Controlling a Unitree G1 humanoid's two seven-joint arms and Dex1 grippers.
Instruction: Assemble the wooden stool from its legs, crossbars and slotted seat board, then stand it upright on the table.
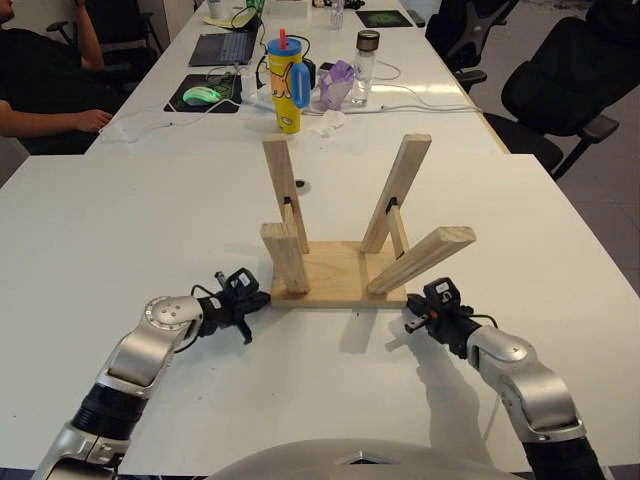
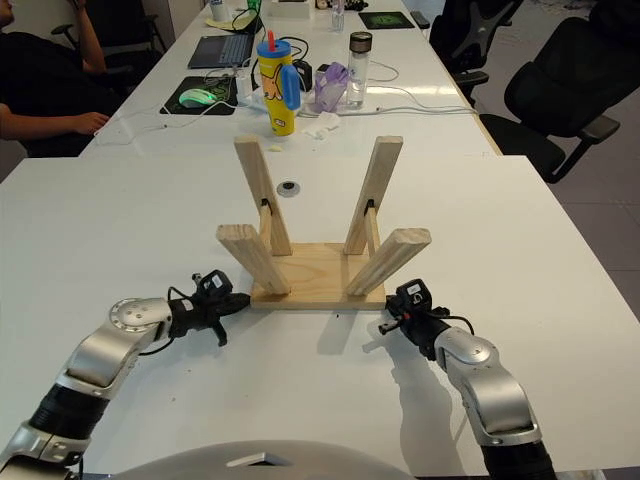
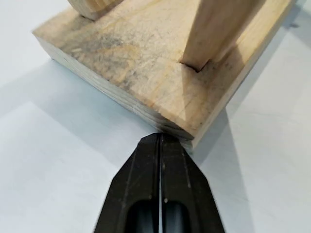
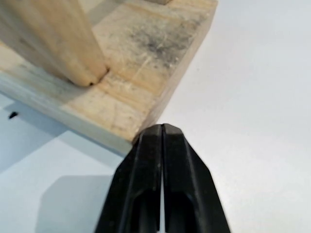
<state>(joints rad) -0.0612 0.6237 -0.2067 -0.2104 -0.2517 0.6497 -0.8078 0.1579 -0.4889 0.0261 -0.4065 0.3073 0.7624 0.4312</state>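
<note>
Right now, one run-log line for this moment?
pale wooden stool: inverted on white table | left end effector: shut, at near-left seat corner | right end effector: shut, at near-right corner

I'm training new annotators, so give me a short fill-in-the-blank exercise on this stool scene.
The seat board lies flat on the table with ___ legs pointing up.
The left gripper and right gripper each sit at a near ___ of the board.
Both grippers are ___, holding nothing.
Missing: four; corner; shut.

No legible text, numbers, signs; print on yellow cup (image 1: 285, 100) too small.
</note>
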